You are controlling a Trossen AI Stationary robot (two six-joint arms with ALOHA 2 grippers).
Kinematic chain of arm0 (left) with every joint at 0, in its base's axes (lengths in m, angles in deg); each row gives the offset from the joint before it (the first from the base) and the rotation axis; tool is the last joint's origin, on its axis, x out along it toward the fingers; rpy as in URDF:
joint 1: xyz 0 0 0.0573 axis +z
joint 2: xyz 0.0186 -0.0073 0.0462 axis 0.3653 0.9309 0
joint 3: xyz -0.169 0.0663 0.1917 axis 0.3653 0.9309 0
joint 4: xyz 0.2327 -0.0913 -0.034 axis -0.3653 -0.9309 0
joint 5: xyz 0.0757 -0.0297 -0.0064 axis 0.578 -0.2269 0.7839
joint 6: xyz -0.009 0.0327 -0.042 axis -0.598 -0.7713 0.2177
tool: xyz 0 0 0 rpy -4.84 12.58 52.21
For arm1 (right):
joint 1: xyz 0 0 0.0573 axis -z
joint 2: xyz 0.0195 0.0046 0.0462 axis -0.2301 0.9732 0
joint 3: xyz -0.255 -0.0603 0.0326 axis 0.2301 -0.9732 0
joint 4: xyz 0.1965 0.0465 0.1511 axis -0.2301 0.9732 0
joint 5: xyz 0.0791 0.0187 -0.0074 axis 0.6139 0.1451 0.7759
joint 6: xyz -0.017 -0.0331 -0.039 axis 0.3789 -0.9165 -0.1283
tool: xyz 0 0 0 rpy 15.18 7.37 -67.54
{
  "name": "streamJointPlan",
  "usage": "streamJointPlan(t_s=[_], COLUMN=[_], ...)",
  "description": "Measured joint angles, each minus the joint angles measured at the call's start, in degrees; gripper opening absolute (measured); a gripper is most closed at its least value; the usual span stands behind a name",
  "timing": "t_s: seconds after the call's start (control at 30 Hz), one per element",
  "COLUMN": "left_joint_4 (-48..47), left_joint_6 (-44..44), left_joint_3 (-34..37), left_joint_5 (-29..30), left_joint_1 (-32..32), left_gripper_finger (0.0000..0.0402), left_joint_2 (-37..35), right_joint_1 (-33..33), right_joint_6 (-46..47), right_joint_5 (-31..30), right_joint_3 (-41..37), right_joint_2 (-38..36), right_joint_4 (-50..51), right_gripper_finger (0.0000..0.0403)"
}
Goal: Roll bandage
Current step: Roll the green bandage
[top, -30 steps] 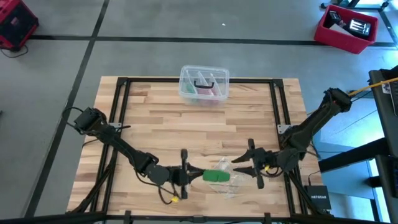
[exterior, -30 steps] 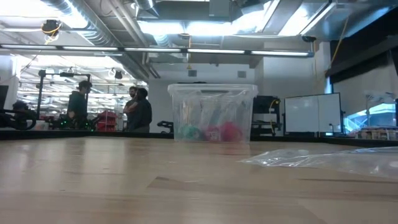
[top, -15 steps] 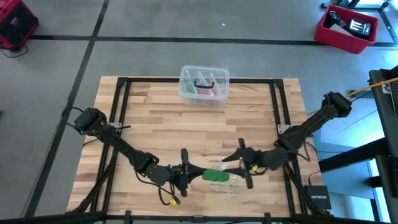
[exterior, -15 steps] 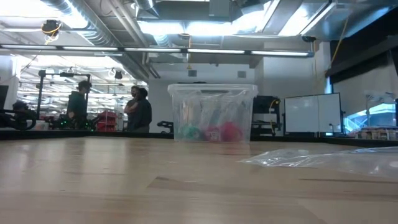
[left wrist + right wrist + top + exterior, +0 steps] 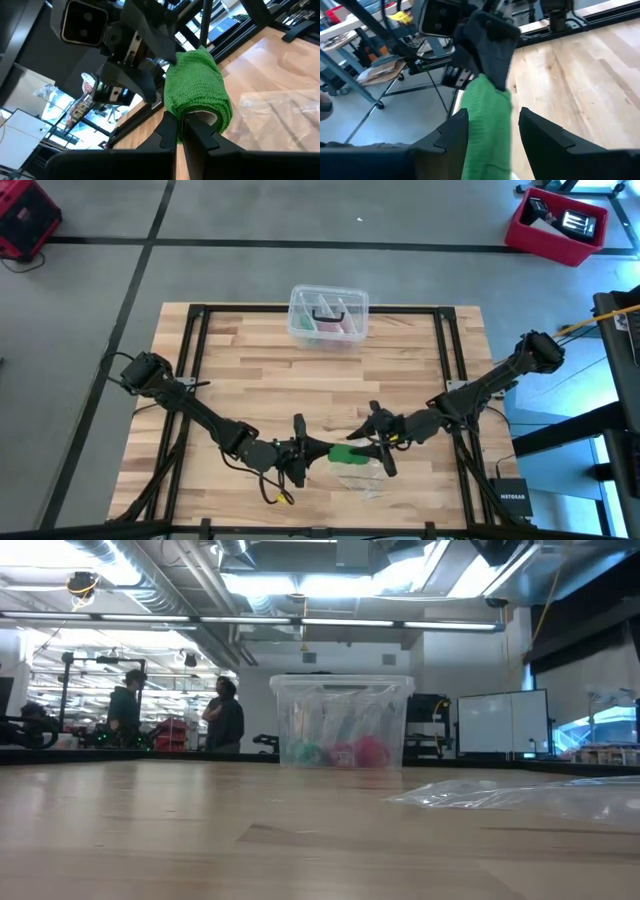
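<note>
**Right arm closes in on green roll**

Right gripper (image 5: 366, 442) has slid leftward since a second ago and now straddles the bright green soft elastic bandage roll (image 5: 349, 454), fingers apart on either side of it in the right wrist view. Left gripper (image 5: 312, 451) stays put, clamped on the roll's near edge, fingers together on its core. Roll sits near the front edge of the light wooden table (image 5: 250, 380), over a crumpled clear plastic wrapper (image 5: 366, 477). Clear plastic lidded box (image 5: 328, 315) is well apart at the back, unchanged.

To do it well: right fingers should close evenly on the cylinder's outside, without crushing, while left holds the core steady; keep the layers aligned, avoid snagging the wrapper.
</note>
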Motion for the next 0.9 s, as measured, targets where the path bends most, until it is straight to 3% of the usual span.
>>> streamJointPlan(t_s=[0.27, 0.5, 0.9], left_joint_4=[-0.7, -3.2, -9.2], left_joint_6=[0.7, 3.8, 21.0], left_joint_3=[0.0, 0.0, -0.1], left_joint_5=[0.0, -0.1, 0.0], left_joint_1=[1.3, 1.8, 4.0], left_gripper_finger=[0.0003, 0.0002, 0.0004], left_joint_2=[0.0, -0.1, -0.2], right_joint_1=[0.0, -0.1, -6.1], right_joint_6=[-2.0, -6.5, -20.9], right_joint_5=[-0.8, -2.2, -12.6], right_joint_3=[0.0, 0.0, 8.6], right_joint_2=[1.9, 2.5, 2.2], right_joint_4=[0.1, 0.1, 7.8], right_gripper_finger=[0.0156, 0.0018, 0.0006])
